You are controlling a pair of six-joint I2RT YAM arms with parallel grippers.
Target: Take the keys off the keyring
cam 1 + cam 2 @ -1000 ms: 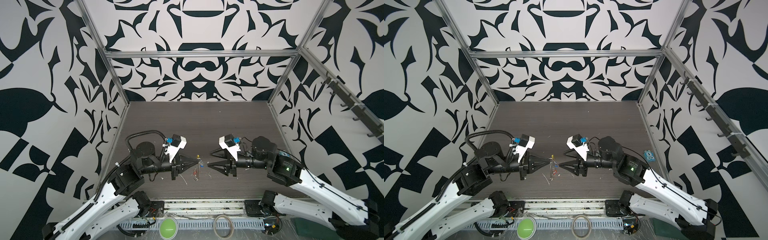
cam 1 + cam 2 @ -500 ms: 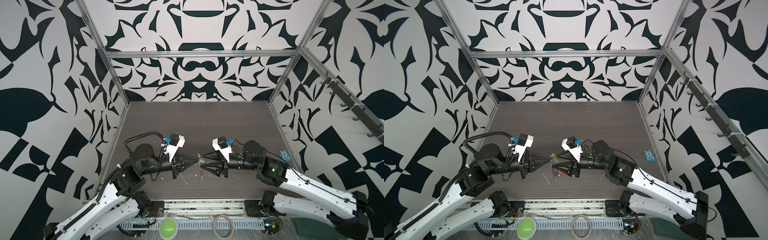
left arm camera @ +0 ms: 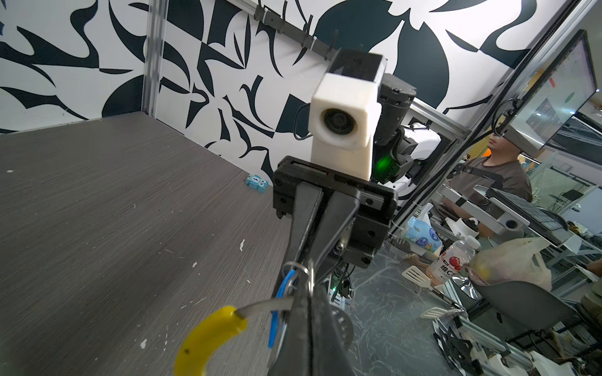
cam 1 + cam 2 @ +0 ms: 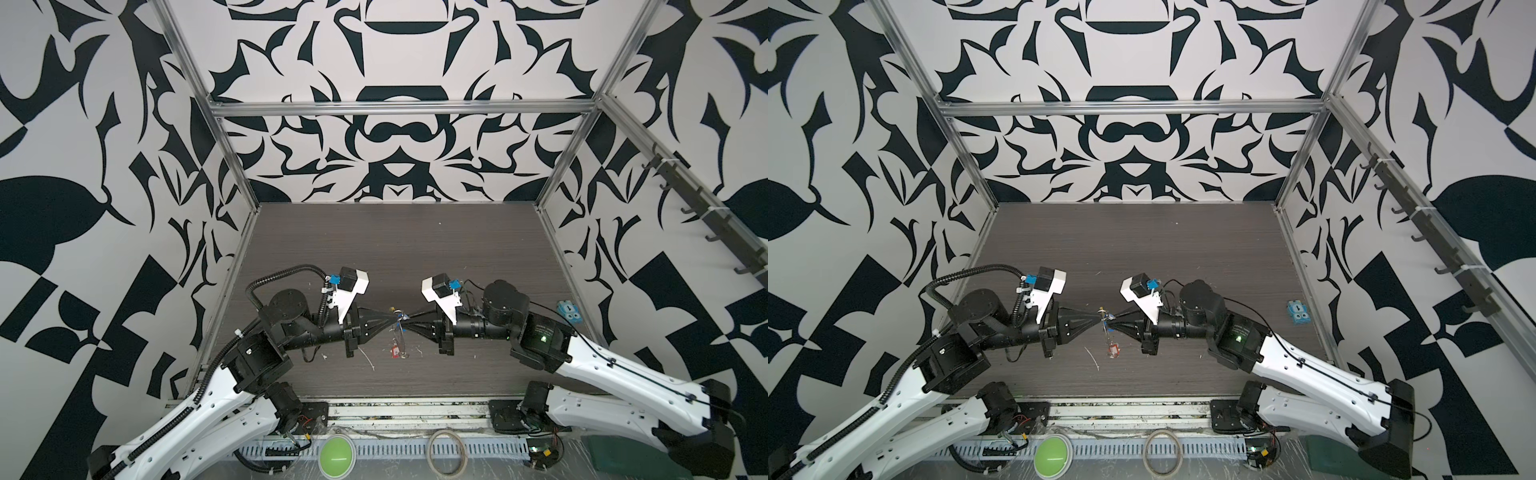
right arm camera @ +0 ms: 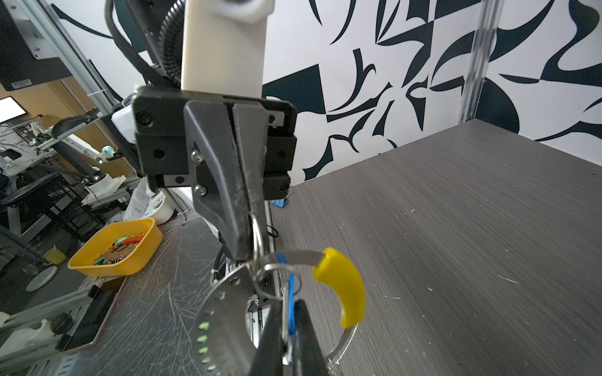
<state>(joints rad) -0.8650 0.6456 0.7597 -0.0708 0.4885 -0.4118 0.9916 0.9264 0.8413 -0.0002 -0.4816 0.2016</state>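
My two grippers meet tip to tip above the table's front middle in both top views. The left gripper is shut on the grey band of the keyring, next to its yellow sleeve. Opposite it, the right gripper is shut on the blue tag of one bunch of keys. Silver split rings cluster where the two tips meet. The red-tagged bunch hangs below the tips, well above the table.
A small light-blue block lies at the table's right edge. White scraps lie on the table near the front. A green button and a beige hoop sit on the front rail. A yellow tray stands off the table.
The right arm has reached leftward to the left gripper's tip and its jaws have closed on the blue tag. The left gripper has kept its grip and barely moved.
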